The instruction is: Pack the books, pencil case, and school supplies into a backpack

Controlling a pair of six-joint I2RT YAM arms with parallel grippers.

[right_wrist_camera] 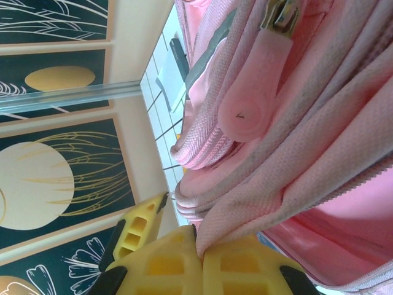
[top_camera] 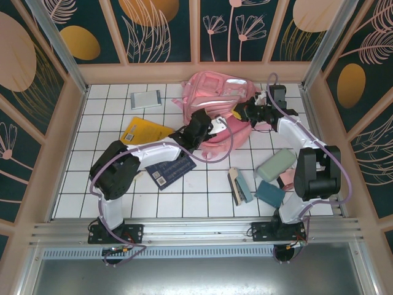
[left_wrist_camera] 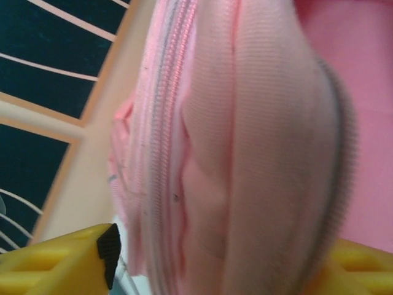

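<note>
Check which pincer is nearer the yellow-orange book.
Left. The left pincer is at the near-left edge of the backpack, to the right of the yellow-orange book in the top view. The right pincer is farther right, pinching backpack fabric.

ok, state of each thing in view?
backpack, lying on the table
right end effector, shut on backpack fabric
left end effector, jaws apart around a backpack fold, grip unclear
yellow book, flat on table, unpacked
navy book, flat on table, partly under left arm
grey book, flat on table, unpacked
green pouch, on table, unpacked
</note>
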